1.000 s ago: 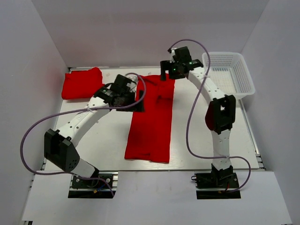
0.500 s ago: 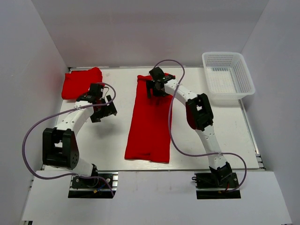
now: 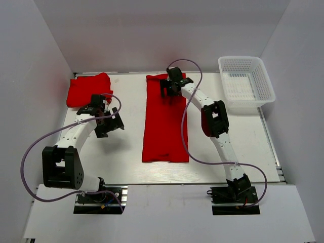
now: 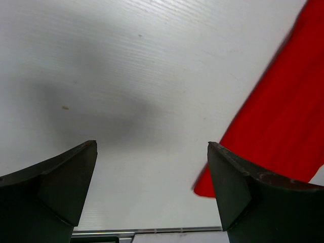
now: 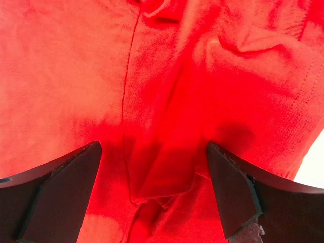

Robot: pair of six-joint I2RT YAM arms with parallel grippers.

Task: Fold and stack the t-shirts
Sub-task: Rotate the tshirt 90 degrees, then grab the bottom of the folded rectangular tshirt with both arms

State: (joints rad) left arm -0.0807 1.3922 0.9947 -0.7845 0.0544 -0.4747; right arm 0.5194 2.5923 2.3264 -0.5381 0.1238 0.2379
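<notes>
White walls close in a white table [image 3: 253, 144], with both arms bolted at its near edge. Largest item on it is the long t-shirt [image 3: 164, 126], bright red, lying mid-table as a narrow strip that runs from the far side toward the near side. Its long edges look straight, so the lengthwise folds appear done. It has no crosswise fold yet. The folded t-shirt [image 3: 88, 89], also red, sits as a compact bundle at the far-left corner, well apart from the strip. It reads as the finished start of the stack. A white mesh basket [image 3: 268, 81] stands at the far right, and nothing red shows in it. The right gripper [image 3: 171, 88] is at the far end of the long t-shirt with its jaws spread wide. The wrist view shows creased red cloth filling the gap between the fingers but nothing pinched. Whether the fingertips touch the fabric cannot be told. The left gripper [image 3: 109, 121] hovers over bare table between the two shirts, jaws wide and empty, with the strip's edge just inside its wrist view. Judged progress: roughly one shirt done and the second half-folded. Left to do: fold the strip crosswise, then carry it onto the corner bundle.
</notes>
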